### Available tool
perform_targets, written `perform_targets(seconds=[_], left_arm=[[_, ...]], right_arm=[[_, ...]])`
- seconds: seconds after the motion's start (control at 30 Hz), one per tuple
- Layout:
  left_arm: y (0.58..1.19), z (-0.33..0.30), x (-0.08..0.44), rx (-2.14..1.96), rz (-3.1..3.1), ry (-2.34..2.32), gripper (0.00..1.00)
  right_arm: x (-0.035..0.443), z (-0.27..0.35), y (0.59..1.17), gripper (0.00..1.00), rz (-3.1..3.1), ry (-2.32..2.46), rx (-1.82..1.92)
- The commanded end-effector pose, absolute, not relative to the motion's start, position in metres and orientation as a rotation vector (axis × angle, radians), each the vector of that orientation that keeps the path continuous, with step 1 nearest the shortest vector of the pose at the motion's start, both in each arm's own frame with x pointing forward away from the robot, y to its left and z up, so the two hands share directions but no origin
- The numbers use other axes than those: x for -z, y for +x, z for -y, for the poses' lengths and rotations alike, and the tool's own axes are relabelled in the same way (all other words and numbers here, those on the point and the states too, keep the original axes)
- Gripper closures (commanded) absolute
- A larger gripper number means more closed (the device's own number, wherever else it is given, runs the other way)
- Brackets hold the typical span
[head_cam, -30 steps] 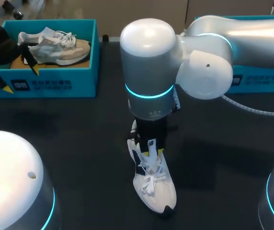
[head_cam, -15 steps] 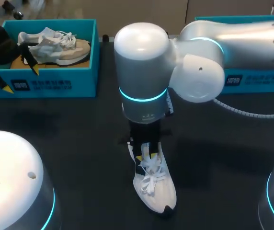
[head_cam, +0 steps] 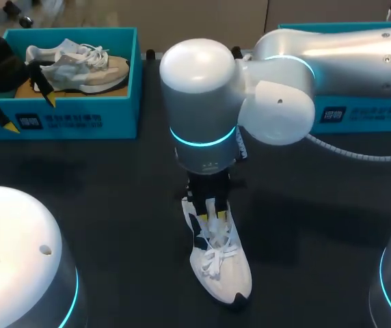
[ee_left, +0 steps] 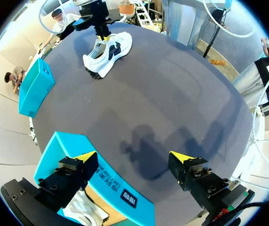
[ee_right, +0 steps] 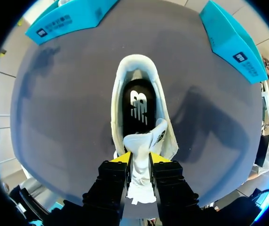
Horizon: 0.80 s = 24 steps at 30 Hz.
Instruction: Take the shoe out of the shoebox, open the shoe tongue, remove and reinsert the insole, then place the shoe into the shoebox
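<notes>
A white shoe (head_cam: 220, 265) lies on the black table, toe toward the near edge. My right gripper (head_cam: 209, 208) stands over its opening. In the right wrist view the right gripper (ee_right: 140, 160) is shut on the white tongue (ee_right: 143, 143), which is pulled up and back. Ahead of the fingers the black insole (ee_right: 138, 106) with a white logo lies inside the shoe (ee_right: 120, 89). My left gripper (head_cam: 28, 111) hangs open over the front of the open teal shoebox (head_cam: 69, 121); in its own view the left gripper (ee_left: 133, 157) holds nothing above the shoebox's wall (ee_left: 108, 186).
The open shoebox holds a grey and beige shoe (head_cam: 79, 65). A second teal box (head_cam: 363, 113) stands at the back right behind my right arm. Bare black table surrounds the white shoe (ee_left: 107, 51).
My right arm has shifted a little left and settled lower over the shoe, and its fingers have narrowed on the tongue. The left arm has stayed still.
</notes>
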State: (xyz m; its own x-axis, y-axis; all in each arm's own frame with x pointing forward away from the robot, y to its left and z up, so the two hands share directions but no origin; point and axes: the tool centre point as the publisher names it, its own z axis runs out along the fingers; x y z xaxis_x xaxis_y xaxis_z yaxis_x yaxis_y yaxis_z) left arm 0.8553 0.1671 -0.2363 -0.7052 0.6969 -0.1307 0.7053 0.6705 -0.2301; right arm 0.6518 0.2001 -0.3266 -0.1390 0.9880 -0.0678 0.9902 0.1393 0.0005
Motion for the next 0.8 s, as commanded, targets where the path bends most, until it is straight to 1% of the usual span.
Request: perform_targets(seconds=[0.03,0.4,0.67,0.73,0.8], left_arm=[[0.855,-0.167,0.236,0.408,-2.843,1.193,0.00],[0.855,-0.167,0.236,0.408,-2.843,1.193,0.00],[0.855,-0.167,0.236,0.408,-2.843,1.193,0.00],[0.855,-0.167,0.236,0.408,-2.843,1.193,0.00],[0.855,-0.167,0.236,0.408,-2.843,1.193,0.00]], right_arm=[[0.326,-0.204,0.654,0.79,-2.341,2.013,0.049],[0.343,-0.208,0.675,0.80,-2.419,1.984,0.013],[0.302,-0.202,0.678,0.78,-2.462,1.838,-0.049],[0.290,-0.197,0.680,0.75,-2.508,1.769,-0.078],[0.280,-0.192,0.685,0.74,-2.603,1.661,-0.128]])
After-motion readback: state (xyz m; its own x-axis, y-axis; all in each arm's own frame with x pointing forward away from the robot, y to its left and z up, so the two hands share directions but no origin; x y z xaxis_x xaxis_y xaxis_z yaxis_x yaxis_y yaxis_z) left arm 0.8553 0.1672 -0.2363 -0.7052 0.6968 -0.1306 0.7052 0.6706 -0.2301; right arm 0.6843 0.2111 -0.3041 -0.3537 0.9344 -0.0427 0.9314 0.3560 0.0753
